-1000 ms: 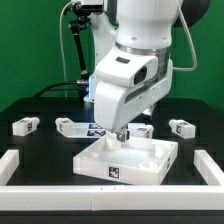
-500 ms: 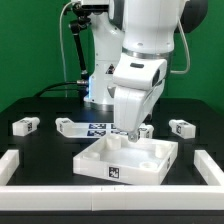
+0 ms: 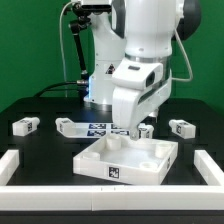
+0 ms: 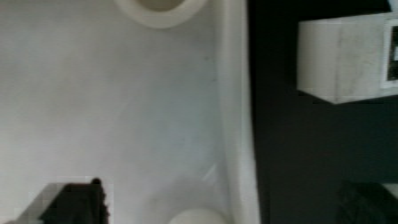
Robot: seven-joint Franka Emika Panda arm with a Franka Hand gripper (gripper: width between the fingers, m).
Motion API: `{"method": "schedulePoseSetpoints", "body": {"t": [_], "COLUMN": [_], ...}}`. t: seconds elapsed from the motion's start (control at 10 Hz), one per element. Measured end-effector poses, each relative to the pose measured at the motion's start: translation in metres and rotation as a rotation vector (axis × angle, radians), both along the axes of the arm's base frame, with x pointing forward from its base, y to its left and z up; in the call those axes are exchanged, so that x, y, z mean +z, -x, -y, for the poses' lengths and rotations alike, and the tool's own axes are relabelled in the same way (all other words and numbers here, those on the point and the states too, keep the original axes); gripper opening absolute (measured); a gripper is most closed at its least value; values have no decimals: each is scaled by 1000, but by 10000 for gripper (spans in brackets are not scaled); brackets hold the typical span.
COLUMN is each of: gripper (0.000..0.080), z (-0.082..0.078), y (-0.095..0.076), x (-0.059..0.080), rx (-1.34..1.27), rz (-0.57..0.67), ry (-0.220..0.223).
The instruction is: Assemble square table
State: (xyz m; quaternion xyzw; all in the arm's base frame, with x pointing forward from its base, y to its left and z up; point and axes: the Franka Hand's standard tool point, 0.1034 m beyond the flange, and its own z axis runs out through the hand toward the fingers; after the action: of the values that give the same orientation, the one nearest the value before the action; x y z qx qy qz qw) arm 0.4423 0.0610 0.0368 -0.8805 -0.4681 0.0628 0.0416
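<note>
Item: square table top (image 3: 128,160), white, rim upward, flat on the counter (image 3: 50,148), centred near its front edge. Loose parts: four leg blocks (image 3: 182,127) in a row behind it. Tool (image 3: 132,134): jaws spread wide, holding nothing, over the top's rear rim, one finger (image 4: 71,203) on either side.

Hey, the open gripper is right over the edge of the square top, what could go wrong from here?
The open gripper straddles the rim of the top; if it comes down off-centre, a finger could land on the rim and shove the top. A leg lies close outside that rim, so the outer finger might knock it.
</note>
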Motion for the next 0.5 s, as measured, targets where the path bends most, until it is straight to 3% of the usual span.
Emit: {"method": "schedulePoseSetpoints", "body": {"t": [0.3, 0.5], "gripper": [650, 650], "z": [-6, -7], "y": [5, 2], "x": [-26, -28], "rx": [11, 15], "rz": [24, 40], "ry": [-17, -22]}}
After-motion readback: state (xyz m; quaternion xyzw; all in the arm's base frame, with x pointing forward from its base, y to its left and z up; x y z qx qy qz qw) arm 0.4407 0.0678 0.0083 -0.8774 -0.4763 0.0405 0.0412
